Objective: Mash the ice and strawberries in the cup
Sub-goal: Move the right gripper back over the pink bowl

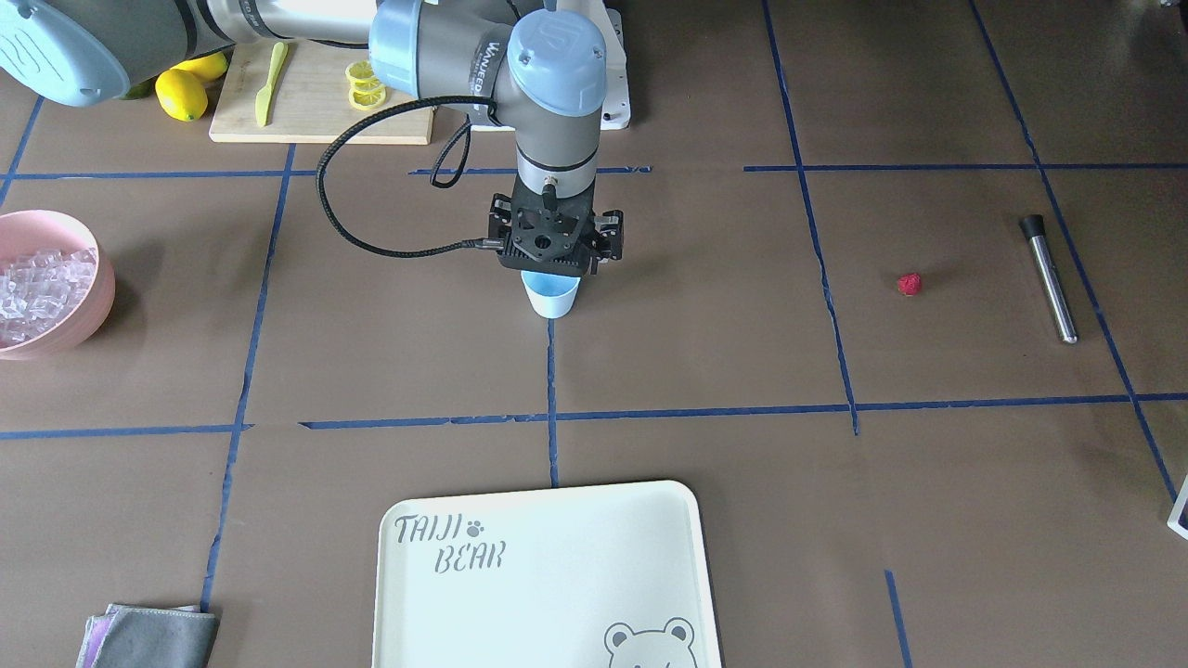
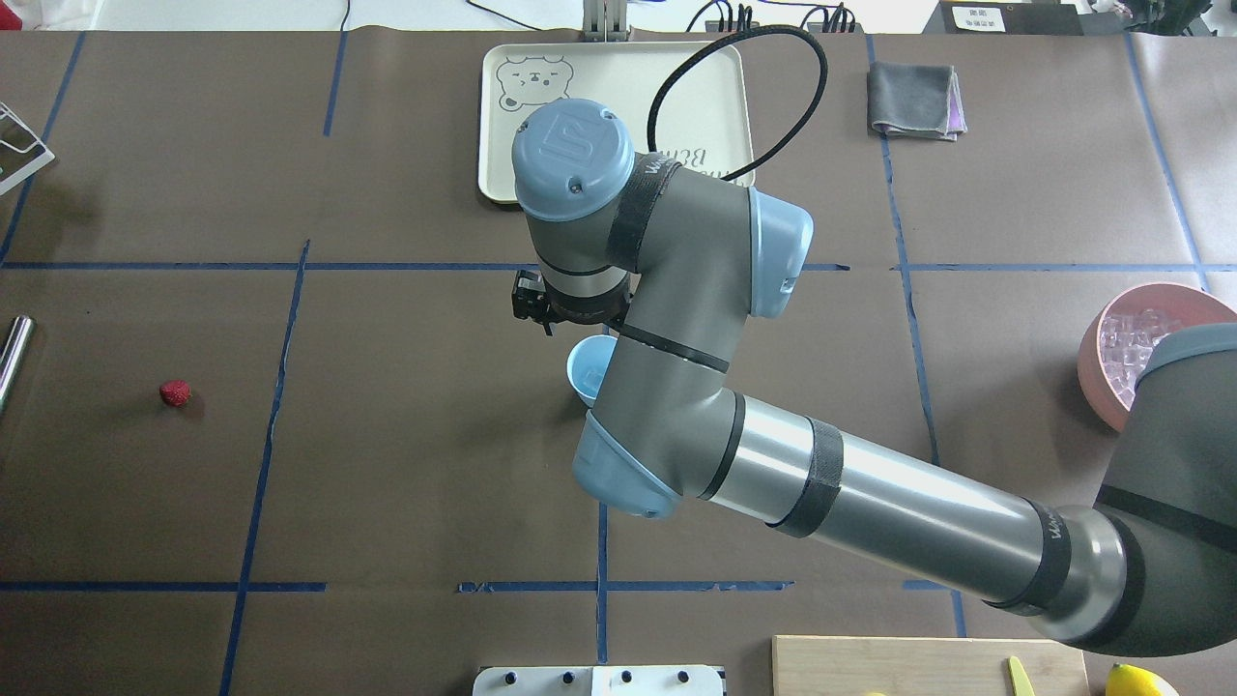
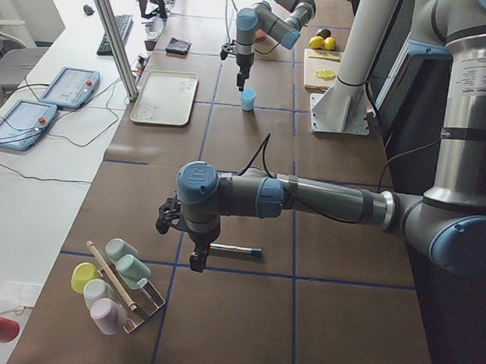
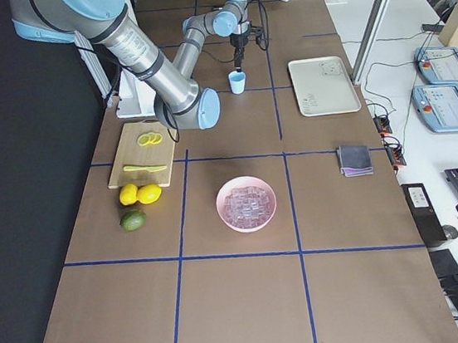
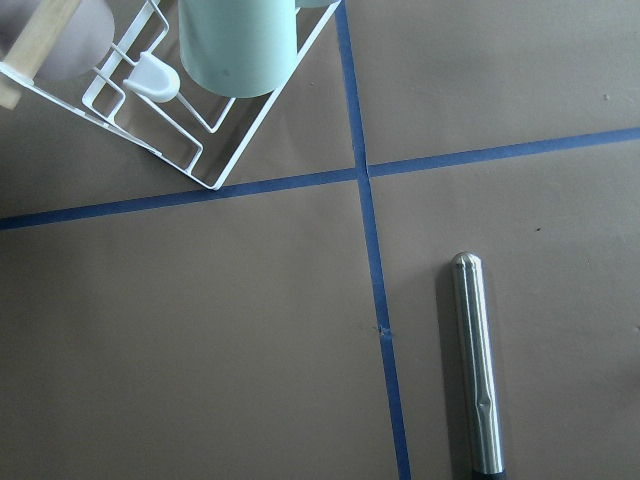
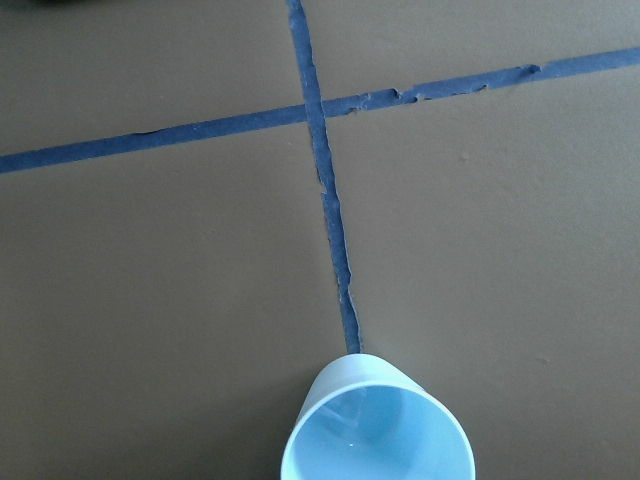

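Pale blue cup (image 1: 551,295) stands mid-desk and looks nearly empty. The right gripper (image 1: 554,269) hangs just above it; its opening and any load cannot be told. Ice (image 1: 37,288) fills a pink bowl (image 1: 88,320) at the desk's right edge. The strawberry (image 1: 910,284) lies near the left edge. The left gripper (image 3: 197,258) hovers over a steel muddler (image 1: 1050,278), not holding it, its opening unreadable. Filling seems the current step. Next, ice and berry must reach the cup.

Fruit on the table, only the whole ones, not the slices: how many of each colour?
Yellow lemons: 2
Green fruit: 1
Red strawberry: 1
Total: 4
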Motion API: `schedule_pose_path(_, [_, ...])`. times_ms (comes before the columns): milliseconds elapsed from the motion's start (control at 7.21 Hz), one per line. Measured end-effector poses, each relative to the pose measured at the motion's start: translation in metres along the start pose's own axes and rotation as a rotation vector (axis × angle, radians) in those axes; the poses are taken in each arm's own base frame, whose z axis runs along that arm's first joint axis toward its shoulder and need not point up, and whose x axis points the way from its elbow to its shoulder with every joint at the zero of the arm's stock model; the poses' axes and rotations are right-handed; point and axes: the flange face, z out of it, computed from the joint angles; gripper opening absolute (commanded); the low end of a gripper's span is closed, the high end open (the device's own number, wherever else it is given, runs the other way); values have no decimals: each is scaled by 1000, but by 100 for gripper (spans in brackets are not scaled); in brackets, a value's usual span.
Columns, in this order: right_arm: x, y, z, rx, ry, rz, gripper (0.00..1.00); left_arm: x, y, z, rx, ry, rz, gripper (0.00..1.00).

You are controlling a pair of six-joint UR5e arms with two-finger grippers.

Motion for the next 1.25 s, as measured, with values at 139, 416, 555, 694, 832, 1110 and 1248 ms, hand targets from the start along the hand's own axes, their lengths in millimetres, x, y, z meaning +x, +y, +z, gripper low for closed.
schedule_pose_path(139, [29,-9,-21,22,-30,4,99,1,-1,-1,3,-1,4,100])
schedule_pose_path(416, [131,-17,-64,87,-85,-22,99,1,-1,-2,10,-2,6,100])
schedule_pose_path(555, [195,-21,-80,120,-84,-57,99,2,-2,-3,13,-2,3,100])
schedule_pose_path(694, [249,-28,-87,132,-62,-88,99,3,-2,-4,18,-3,1,100])
schedule_pose_path(832, [303,-40,-89,124,-31,-121,99,4,-3,-5,21,-4,0,100])
schedule_pose_path(1110, [411,-64,-89,96,2,-182,99,7,-4,-7,26,-5,0,100])
schedule_pose_path(1248, [469,-70,-86,86,16,-221,99,9,-5,-10,32,-5,-2,100])
